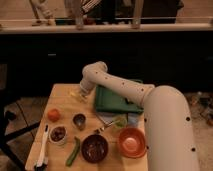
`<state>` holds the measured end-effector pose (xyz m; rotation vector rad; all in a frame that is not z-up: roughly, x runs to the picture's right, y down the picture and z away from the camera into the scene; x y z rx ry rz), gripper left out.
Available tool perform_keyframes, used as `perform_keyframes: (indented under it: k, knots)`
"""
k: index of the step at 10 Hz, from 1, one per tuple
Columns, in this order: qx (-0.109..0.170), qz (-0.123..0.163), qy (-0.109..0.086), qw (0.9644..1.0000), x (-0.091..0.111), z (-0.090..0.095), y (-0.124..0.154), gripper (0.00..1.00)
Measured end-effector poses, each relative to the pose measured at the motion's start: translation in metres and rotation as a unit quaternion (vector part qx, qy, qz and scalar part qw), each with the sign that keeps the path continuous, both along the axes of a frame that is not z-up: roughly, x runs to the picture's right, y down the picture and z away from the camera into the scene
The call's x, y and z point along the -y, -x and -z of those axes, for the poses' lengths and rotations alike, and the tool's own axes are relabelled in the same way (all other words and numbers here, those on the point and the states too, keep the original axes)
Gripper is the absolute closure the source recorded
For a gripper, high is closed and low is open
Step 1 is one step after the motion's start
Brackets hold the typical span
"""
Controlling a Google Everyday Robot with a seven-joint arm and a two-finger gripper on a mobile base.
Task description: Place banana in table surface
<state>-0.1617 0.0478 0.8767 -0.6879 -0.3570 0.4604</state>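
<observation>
My gripper [81,91] hangs from the white arm's wrist [94,74], low over the far part of the light wooden table surface [62,102], just left of the dark green tray [114,102]. A small pale yellow shape, the banana [76,95], shows right at the gripper's tip, at or just above the wood. I cannot tell whether the gripper still holds it or whether it rests on the table. The arm's thick white forearm crosses the tray from the lower right.
On the table are an orange fruit [53,115], a steel cup [79,120], a small white bowl [58,134], a white brush [41,148], a green cucumber-like vegetable [73,151], a dark bowl [94,148] and an orange bowl [132,142]. A dark counter stands behind.
</observation>
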Motion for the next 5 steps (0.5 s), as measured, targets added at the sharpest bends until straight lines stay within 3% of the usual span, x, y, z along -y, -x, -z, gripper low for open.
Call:
perform_keyframes:
  k: [3,5]
  knots:
    - [0.016,0.010,0.007,0.9998,-0.003,-0.012,0.028,0.98]
    - [0.015,0.008,0.009,0.9998,-0.002,-0.020,0.027,0.98]
